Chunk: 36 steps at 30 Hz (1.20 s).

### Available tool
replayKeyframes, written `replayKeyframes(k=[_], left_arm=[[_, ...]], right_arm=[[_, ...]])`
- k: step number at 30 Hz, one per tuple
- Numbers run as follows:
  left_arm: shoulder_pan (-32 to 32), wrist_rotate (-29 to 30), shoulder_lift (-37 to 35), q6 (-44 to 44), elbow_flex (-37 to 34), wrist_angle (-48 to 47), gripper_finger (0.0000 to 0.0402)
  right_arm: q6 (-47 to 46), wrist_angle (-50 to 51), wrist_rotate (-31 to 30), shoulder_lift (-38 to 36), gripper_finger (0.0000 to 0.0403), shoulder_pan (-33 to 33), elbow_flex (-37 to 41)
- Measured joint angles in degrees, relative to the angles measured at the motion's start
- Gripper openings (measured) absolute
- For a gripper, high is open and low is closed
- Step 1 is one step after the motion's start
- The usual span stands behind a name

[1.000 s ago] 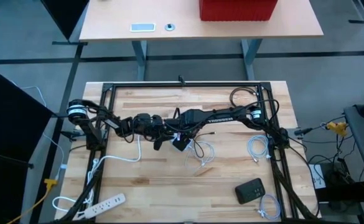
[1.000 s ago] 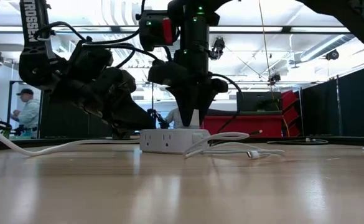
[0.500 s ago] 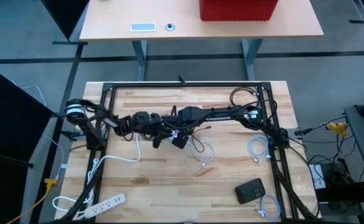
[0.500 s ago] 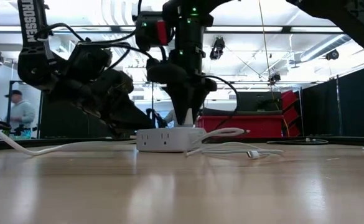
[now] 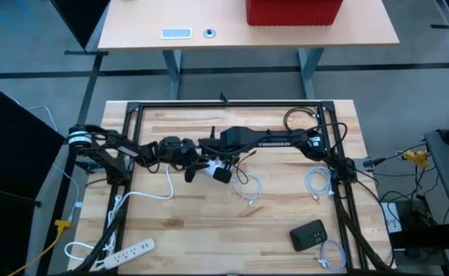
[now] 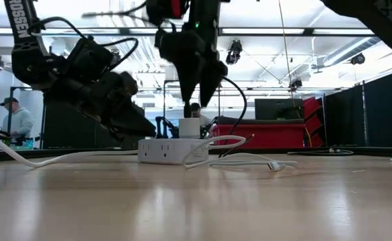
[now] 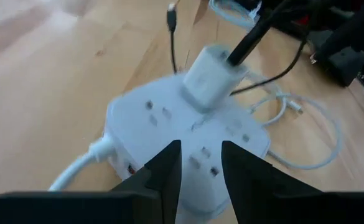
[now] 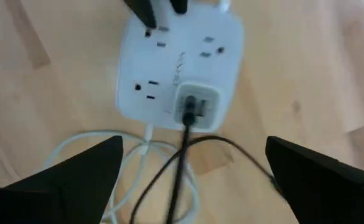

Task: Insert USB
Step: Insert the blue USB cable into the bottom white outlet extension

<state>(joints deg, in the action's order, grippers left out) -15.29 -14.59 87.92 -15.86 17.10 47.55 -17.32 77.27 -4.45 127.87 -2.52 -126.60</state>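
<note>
Sitting on the wooden table (image 5: 285,230) near the middle of the high view, a white power strip (image 6: 170,150) has a white charger block (image 6: 189,127) plugged into its top, with a black cable (image 8: 180,162) running out of the block's port and curving off over the wood. Right gripper (image 6: 195,94) hangs directly above the block in the low view, centre top of frame, fingers spread wide and holding nothing; in its own wrist view the two dark fingers (image 8: 76,174) sit far apart at the lower corners with the strip between them, higher in frame. Left gripper (image 7: 197,165) comes in low from the left side of the low view, fingers slightly apart, tips at the near edge of the strip; cannot tell if they touch it. White cables (image 6: 249,161) lie coiled just right of the strip. A person (image 6: 15,120) stands far left in the background.
</note>
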Motion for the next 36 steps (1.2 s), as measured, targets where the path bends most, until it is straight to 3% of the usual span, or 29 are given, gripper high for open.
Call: replayKeyframes(k=[6,12,22,28,36], left_arm=[[0.00,-0.10,-6.68,0.36,0.00,-5.14,0.0103],[0.00,-0.33,-14.72,0.35,0.01,-9.59,0.0103],[0.00,-0.33,-23.19,0.36,0.08,-9.67,0.0103],[0.02,-0.35,-23.98,0.07,0.09,-9.65,0.0103],[-0.57,1.64,-24.24,0.04,1.90,-8.98,0.0103]], right_arm=[[7.21,-1.08,-13.44,-5.05,0.0379,1.05,0.30],[11.17,-4.28,-14.69,-9.99,0.0380,1.14,3.10],[9.02,-15.14,-16.40,-26.42,0.0380,-0.65,23.55],[3.34,-19.64,-18.32,-36.70,0.0380,-0.87,36.59],[-5.56,-23.58,-20.71,-43.42,0.0380,-0.90,50.18]])
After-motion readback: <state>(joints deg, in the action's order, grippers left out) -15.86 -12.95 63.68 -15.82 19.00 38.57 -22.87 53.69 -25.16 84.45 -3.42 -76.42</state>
